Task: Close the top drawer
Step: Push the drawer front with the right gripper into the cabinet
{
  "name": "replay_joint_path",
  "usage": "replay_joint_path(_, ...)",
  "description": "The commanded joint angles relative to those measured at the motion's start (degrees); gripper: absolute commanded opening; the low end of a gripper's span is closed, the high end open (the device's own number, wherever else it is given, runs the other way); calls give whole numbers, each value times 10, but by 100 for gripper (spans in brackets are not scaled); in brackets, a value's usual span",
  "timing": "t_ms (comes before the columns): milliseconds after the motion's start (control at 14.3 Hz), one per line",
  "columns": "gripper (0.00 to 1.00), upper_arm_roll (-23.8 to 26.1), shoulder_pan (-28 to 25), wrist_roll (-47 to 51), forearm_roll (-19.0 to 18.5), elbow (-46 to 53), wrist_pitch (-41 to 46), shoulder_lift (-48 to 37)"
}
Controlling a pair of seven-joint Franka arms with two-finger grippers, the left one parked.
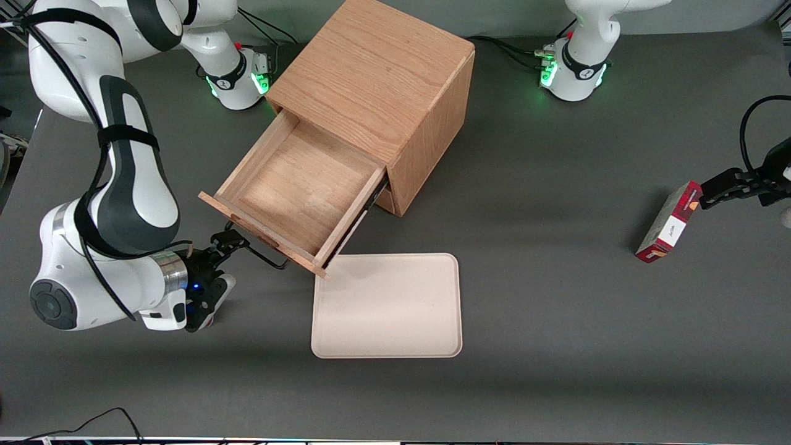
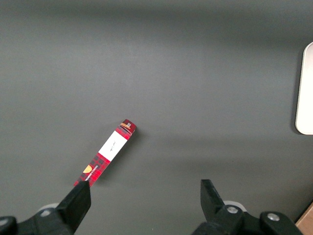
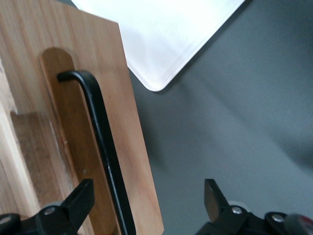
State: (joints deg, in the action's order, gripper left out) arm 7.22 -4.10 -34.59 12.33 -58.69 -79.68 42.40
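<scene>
With jaws apart, gripper [image 1: 230, 242] faces one top drawer [image 1: 296, 185].

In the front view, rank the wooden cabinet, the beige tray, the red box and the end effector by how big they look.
1. Wooden cabinet, top drawer pulled out.
2. Beige tray.
3 and 4. Red box and the end effector, open at the drawer handle, look alike; I won't rank them.

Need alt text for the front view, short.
The wooden cabinet's top drawer stands pulled out and empty, with the right arm's open gripper at its black handle. A cream tray lies nearer the camera.
</scene>
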Motion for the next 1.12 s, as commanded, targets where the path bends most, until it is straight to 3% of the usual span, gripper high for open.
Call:
replay_joint_path(0,100,1,1,14,17,-16,-10,-5)
replay_joint_path(1047,100,1,4,35,45,-164,-80,-78)
